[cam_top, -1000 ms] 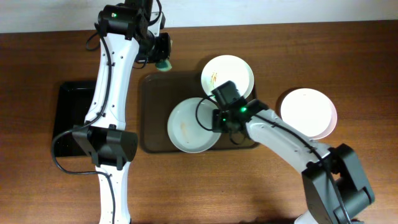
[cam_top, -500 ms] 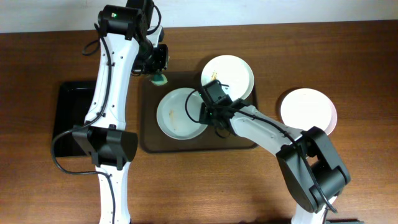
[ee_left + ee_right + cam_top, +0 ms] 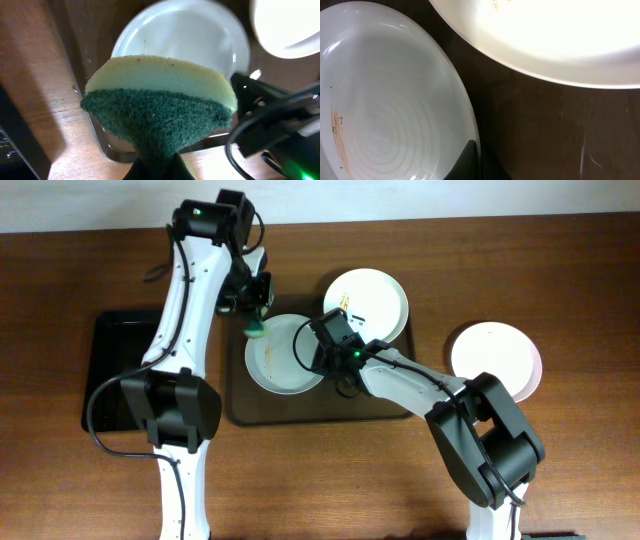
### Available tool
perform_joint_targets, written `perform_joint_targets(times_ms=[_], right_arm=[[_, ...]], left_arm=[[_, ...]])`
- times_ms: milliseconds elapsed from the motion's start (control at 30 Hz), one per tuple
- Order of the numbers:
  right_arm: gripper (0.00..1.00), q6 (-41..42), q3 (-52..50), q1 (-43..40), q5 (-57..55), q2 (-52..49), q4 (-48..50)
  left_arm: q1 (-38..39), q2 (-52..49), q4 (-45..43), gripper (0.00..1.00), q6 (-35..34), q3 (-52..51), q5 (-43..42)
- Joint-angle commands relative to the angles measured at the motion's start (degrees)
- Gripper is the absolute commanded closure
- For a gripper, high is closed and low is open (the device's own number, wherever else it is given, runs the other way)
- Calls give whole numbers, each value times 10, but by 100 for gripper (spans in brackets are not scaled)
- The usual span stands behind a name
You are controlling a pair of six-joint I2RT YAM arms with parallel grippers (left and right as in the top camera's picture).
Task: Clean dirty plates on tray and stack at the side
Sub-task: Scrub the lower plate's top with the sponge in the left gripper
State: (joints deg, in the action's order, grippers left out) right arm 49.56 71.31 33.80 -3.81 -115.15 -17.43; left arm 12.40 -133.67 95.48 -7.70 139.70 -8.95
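My left gripper (image 3: 255,313) is shut on a green and yellow sponge (image 3: 256,331), held at the upper left rim of a smeared white plate (image 3: 282,358) on the brown tray (image 3: 385,398). My right gripper (image 3: 322,360) is shut on that plate's right rim. The right wrist view shows my finger (image 3: 474,159) over the rim and a brown smear on the plate (image 3: 385,100). A second plate with brown marks (image 3: 368,300) lies at the tray's back right. A third plate (image 3: 496,360) sits on the table to the right. The sponge (image 3: 160,110) fills the left wrist view above the plate (image 3: 195,45).
A glossy black tray (image 3: 112,370) lies on the table at the left, beside the left arm. The right arm's forearm (image 3: 420,385) crosses above the tray's front right part. The table's back edge runs along the top of the overhead view.
My right gripper has dragged the front plate leftward across the tray. My left gripper has come down and forward with the sponge to that plate's upper left rim.
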Motion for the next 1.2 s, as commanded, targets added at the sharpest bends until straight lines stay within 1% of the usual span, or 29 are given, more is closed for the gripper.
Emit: perform_joint_targets(times_ms=[0, 233, 300, 400, 500, 733, 867, 967, 1067, 1100, 1167], right_arm=[[96, 6, 7, 2, -3, -17, -1], [96, 3, 7, 2, -3, -17, -1], [96, 3, 7, 3, -3, -17, -1], [96, 2, 7, 2, -3, -17, -1], [96, 3, 7, 2, -3, -17, 0], [96, 3, 7, 2, -3, -17, -1], [96, 2, 7, 3, -3, -17, -1], [96, 2, 7, 3, 0, -17, -1], [96, -6, 7, 3, 8, -17, 2], [96, -13, 7, 3, 14, -17, 6], [96, -20, 7, 3, 24, -17, 9]], left_arm=[[13, -5, -27, 99, 9, -71, -2], [26, -5, -127, 99, 9, -217, -2], [26, -5, -159, 99, -10, -263, 10], [26, -5, -193, 99, -21, -305, 39], [26, -5, -242, 99, -22, -347, 41], [26, -5, -406, 99, -32, -403, 69], [26, -5, -467, 99, -31, -403, 69], [26, -5, -470, 99, -31, -403, 68], [26, -5, -424, 99, -27, -403, 68], [26, -5, -404, 99, -15, -403, 67], [26, -5, -353, 99, 37, -403, 47]])
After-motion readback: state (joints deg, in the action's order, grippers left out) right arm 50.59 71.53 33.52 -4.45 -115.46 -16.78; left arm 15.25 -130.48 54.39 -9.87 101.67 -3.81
